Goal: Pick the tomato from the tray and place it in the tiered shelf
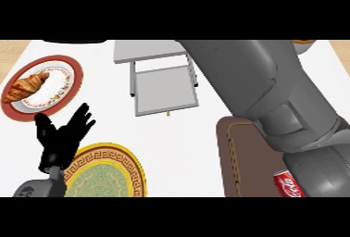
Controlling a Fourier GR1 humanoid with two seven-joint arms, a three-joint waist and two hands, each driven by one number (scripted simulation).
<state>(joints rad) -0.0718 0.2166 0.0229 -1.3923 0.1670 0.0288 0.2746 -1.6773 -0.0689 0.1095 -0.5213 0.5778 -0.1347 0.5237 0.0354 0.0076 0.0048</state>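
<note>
Grey metal fills the right part of what I see: my right forearm (273, 92) sweeps up from the lower right toward the top of the view, and it ends beyond the upper edge, so the right hand is out of sight and I cannot tell whether it is wide, closed, or carrying anything. The tomato does not show anywhere; I judge it is either under that arm or in the hidden hand, since the arm reaches toward the tiered shelf (164, 78), whose pale grey levels lie just left of the forearm and up and to the right of my left hand. The brown tray (236, 157) sits beneath the arm, well to the right of the left hand, and on its visible part I see only a red soda can (288, 184) near the lower edge, so the pick may already be behind me. My left hand (61, 136) rests at the lower left with fingers spread and straight, holding nothing, kept aside so the working arm has room. Just below and right of it lies a yellow patterned plate (109, 173); above and left of it a red-rimmed plate (68, 69) carries a croissant (26, 87).
</note>
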